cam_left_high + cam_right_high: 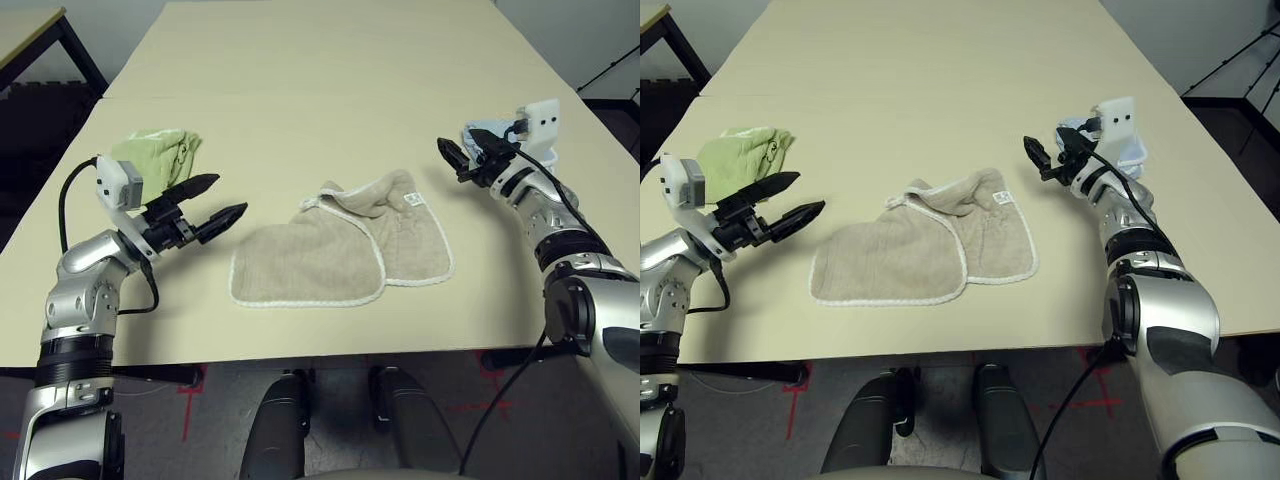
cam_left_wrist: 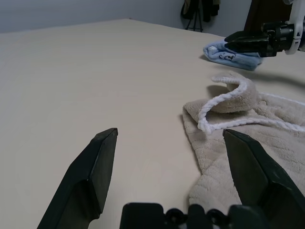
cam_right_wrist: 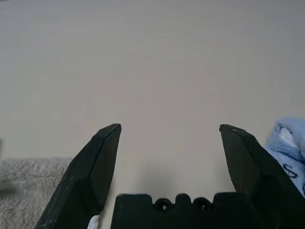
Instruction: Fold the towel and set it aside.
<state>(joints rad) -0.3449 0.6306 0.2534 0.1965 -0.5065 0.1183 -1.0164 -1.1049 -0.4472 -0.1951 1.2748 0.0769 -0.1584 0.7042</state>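
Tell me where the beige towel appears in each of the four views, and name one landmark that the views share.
Left eye view: the towel lies at the centre of the table, between the two arms.
Right eye view: slightly left of centre.
Left wrist view: beyond and beside one of the black fingers, its white edging curled up.
Right wrist view: a small piece at a lower corner.
Shared landmark: the light blue towel.

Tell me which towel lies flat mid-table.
The beige towel, spread between both arms; the green towel and blue towel sit bunched at the sides.
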